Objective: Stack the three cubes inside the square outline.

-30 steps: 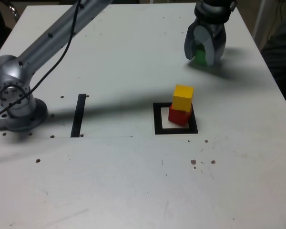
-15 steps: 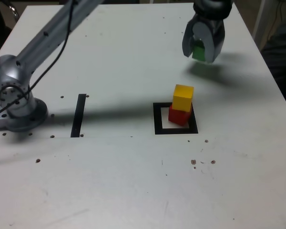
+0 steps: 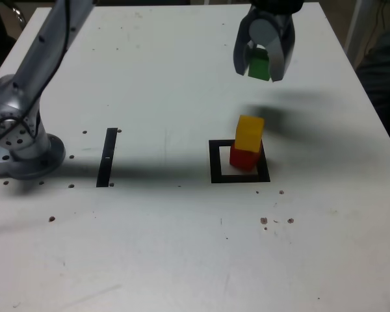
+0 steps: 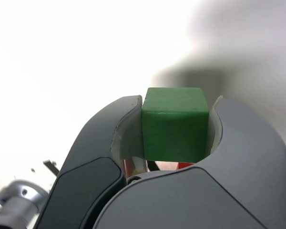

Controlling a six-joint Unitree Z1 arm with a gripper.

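Observation:
A yellow cube (image 3: 249,132) rests on a red cube (image 3: 244,158) inside the square outline (image 3: 215,162), the yellow one turned slightly on the red. My gripper (image 3: 259,67) hangs in the air above and behind this stack, shut on the green cube (image 3: 259,65). In the wrist view the green cube (image 4: 175,123) is clamped between both curved fingers (image 4: 110,143), with white table beneath it.
The arm's silver base (image 3: 19,140) stands at the exterior view's left. A narrow black strip (image 3: 107,156) lies between the base and the outline. Small dark specks and screw holes dot the white table (image 3: 182,247). The table's far right edge is near the gripper.
My gripper has risen off the table with the green cube and shifted toward the exterior view's left, closer over the stack. The yellow and red cubes have not moved.

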